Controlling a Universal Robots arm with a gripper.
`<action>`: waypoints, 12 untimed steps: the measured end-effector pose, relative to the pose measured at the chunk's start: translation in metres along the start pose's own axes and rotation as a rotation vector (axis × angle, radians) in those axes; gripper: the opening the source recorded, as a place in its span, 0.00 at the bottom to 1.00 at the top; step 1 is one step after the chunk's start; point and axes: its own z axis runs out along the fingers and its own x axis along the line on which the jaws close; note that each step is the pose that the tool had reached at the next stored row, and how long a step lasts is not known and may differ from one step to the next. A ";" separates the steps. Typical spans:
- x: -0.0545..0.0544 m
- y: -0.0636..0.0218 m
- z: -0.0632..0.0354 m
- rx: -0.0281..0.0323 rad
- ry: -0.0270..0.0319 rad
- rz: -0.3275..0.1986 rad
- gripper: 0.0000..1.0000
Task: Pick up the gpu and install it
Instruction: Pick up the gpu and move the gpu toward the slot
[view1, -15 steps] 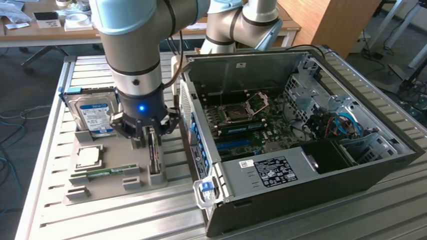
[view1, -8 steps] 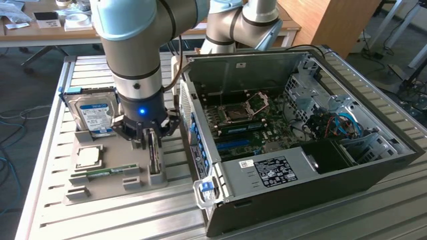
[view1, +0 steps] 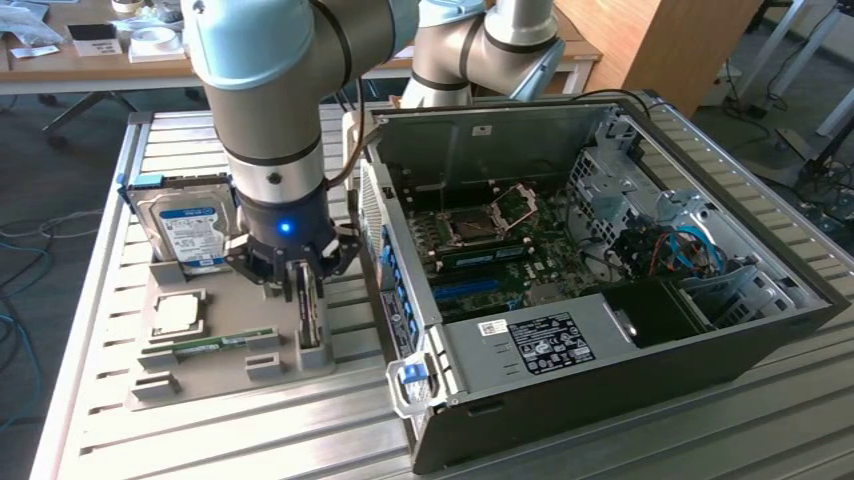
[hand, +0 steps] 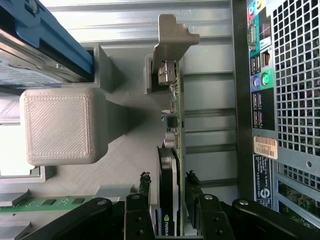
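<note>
Grasp stage of the pick-up. The gripper (view1: 302, 290) hangs low over the gpu (view1: 311, 325), which stands on edge in a slot of the grey holder (view1: 200, 375), just beside the open case (view1: 641, 340). In the wrist view the black fingers (hand: 144, 187) are partly open and straddle the card (hand: 176, 107), one at each face, with a thin gap on both sides; nothing is held. Lifting has not begun, and the card is far from installed.

Judged from this pose, a grip calls for the pads to meet both faces squarely, and for a straight pull out of the slot so the card does not bind.

Materials: thin green board, black cooler block on one face, bent silver bracket (hand: 170, 45) at the far end. The holder is matt, ribbed printed plastic with blocky posts. The table (view1: 267, 440) is slatted bare metal. The case rear is perforated steel sheet (hand: 295, 75)
</note>
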 end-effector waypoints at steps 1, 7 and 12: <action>0.000 0.0001 0.0004 0.0001 0.0000 0.000 0.42; 0.000 0.0006 0.0010 0.0002 0.0001 0.000 0.42; 0.000 0.0006 0.0011 0.0001 0.0001 0.000 0.42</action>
